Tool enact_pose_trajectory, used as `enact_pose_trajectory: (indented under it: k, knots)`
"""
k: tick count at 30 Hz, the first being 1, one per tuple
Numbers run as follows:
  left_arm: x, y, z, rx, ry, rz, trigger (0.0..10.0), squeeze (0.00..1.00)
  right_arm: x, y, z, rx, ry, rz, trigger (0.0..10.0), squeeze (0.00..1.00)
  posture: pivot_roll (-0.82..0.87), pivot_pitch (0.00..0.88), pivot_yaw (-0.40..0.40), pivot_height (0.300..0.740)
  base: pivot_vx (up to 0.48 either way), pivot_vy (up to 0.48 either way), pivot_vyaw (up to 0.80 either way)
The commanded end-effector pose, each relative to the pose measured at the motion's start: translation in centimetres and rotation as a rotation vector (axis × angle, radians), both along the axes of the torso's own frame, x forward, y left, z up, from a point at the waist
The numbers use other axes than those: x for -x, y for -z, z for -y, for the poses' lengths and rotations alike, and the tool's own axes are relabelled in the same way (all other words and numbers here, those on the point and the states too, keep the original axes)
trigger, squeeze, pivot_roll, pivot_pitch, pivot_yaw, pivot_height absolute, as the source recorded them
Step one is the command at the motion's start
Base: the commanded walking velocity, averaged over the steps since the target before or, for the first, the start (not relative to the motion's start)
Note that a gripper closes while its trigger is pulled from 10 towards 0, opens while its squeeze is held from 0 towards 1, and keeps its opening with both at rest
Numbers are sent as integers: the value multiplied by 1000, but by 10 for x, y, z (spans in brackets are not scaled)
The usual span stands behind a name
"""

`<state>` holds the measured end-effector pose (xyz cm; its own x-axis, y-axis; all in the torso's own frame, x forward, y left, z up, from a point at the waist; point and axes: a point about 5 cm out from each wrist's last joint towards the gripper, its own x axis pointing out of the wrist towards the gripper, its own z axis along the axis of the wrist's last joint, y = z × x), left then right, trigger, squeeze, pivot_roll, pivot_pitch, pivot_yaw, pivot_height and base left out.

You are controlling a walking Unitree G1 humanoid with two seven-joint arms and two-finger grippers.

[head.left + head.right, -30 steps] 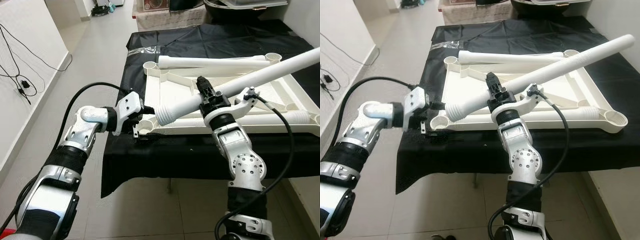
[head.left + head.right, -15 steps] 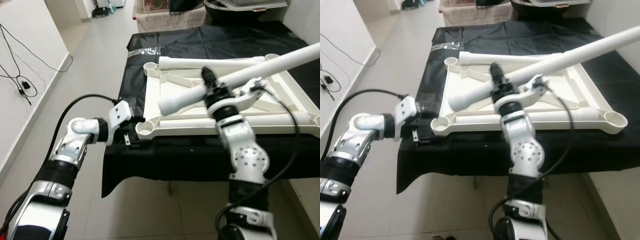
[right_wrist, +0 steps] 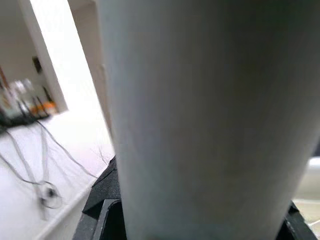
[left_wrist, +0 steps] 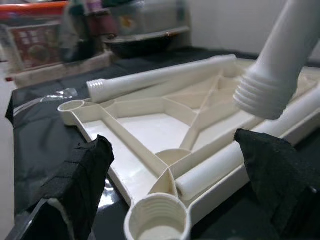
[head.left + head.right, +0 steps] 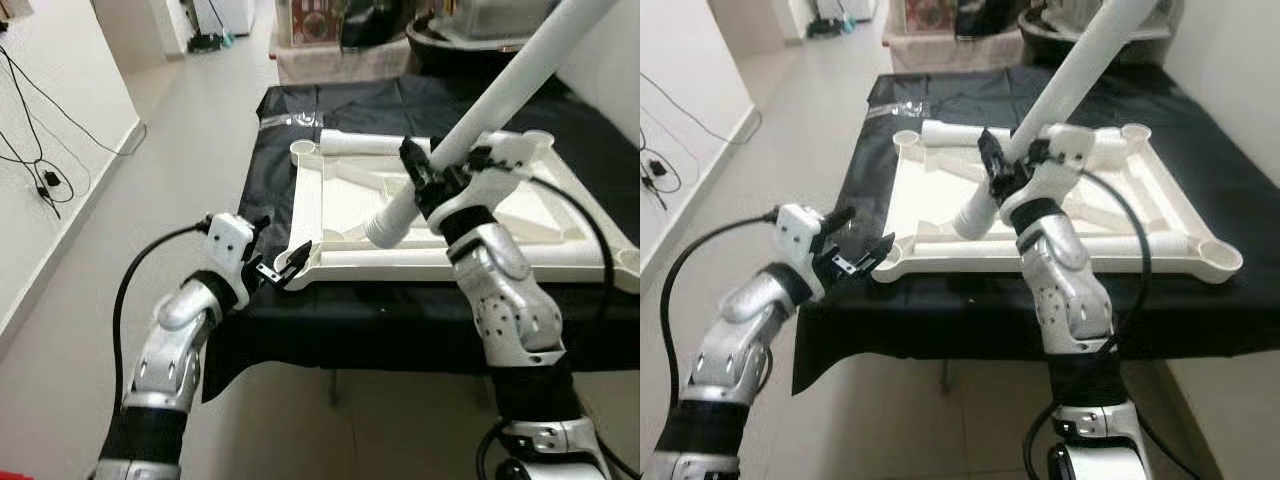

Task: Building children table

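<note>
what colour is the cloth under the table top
Black cloth; clearest in the right eye view.

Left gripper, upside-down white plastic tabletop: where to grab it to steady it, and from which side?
Grip the near-left corner of the upside-down white plastic tabletop, on the raised rim beside the round threaded socket. Come in level from the robot's left, one finger on each face of the rim. The open left gripper already sits at that corner; the right gripper holds the white leg tube.

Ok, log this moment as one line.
right end effector: shut on table leg, tilted | left end effector: open at corner socket | tabletop: upside down on black cloth
</note>
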<state>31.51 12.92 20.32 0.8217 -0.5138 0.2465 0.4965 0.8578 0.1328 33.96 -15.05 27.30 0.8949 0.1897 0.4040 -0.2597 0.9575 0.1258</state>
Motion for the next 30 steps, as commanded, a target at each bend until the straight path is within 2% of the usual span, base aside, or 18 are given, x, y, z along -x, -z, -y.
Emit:
enact_pose_trajectory:
  k: [1,4,8,17,23,30]
  knots:
    - [5,1,-6,-4,-65,-8,10000,0,0,1,-3,26,13,18,10000,0,79,94,10,740,0,0,800]
    - [14,2,-1,43,-131,-14,10000,0,-2,3,-5,56,37,25,10000,0,80,88,-3,740,0,0,800]
    - [18,3,2,68,-153,-24,10000,0,-3,5,-6,63,50,19,10000,0,77,89,-8,740,0,0,800]
    - [33,8,18,76,-152,-69,10000,0,-1,10,-13,74,44,14,10000,0,71,84,-13,740,0,0,800]
    - [30,4,16,87,-201,-66,10000,0,-2,11,-15,59,39,10,10000,0,70,85,-19,740,0,0,766]
    - [25,-5,15,110,-243,-65,10000,0,-5,9,-15,57,37,8,10000,0,69,123,-25,740,0,0,0]
